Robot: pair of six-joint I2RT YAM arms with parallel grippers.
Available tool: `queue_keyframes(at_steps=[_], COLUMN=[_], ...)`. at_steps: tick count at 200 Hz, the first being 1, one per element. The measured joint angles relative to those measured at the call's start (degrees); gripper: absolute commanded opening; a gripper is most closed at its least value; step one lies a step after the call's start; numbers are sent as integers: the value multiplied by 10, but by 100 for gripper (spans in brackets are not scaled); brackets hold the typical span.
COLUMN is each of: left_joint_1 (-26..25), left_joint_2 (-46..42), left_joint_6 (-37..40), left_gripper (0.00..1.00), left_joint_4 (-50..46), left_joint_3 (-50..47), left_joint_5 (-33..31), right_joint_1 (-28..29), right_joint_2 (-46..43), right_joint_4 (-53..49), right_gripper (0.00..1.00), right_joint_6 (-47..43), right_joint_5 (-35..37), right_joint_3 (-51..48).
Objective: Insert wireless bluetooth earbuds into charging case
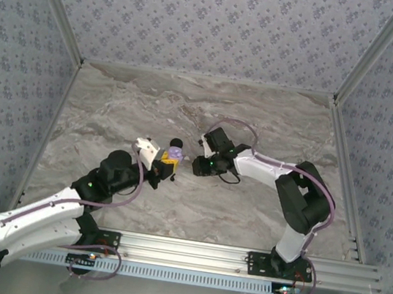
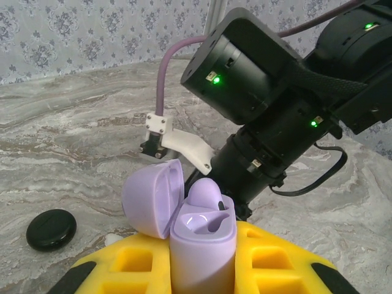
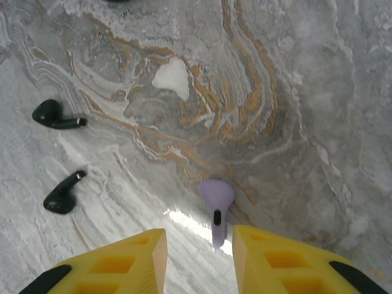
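Spreading from wall to wall is a grey counter (image 1: 187, 109) veined in brown like marble, closed in on three sides by walls (image 1: 216, 17) papered in pale blue with a small flower print, and a metal rail (image 1: 188, 249) runs along the near edge where both arms are bolted. The two tools meet near the counter's middle. The left tool (image 2: 201, 263) is clamped on a lilac case (image 2: 202, 245), which stands upright between its yellow fingers (image 2: 131, 260). The lid (image 2: 150, 196) is swung open to the left, and a seated bud (image 2: 205, 196), also lilac, rests in the case's well. A black puck (image 2: 51, 229) lies flat on the counter, left of the case in the left wrist view and apart from it. The right tool (image 3: 200, 236) points down at the counter with its yellow fingers (image 3: 122, 263) parted. A loose bud (image 3: 215, 202), lilac, lies on the counter just ahead of the gap, its stem reaching in between the tips, and neither finger visibly touches it. Two dark buds (image 3: 55, 115) (image 3: 63, 195) lie on their sides well to the left in that view, apart from each other and from the right tool.
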Motion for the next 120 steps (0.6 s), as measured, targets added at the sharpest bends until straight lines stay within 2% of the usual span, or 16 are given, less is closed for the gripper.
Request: queue_keyframes(at_steps=[62, 120], left_joint_1=[0, 0], left_joint_2=[0, 0], left_joint_6=[0, 0], left_gripper=[17, 17], left_joint_4=[-1, -2], left_joint_3=[0, 0], left_joint_5=[0, 0], right_joint_1=[9, 18], right_joint_2=[38, 53], right_joint_4=[-22, -35], right_gripper=[30, 21], right_joint_6=[-2, -9], right_joint_5=[31, 55], right_joint_3=[31, 44])
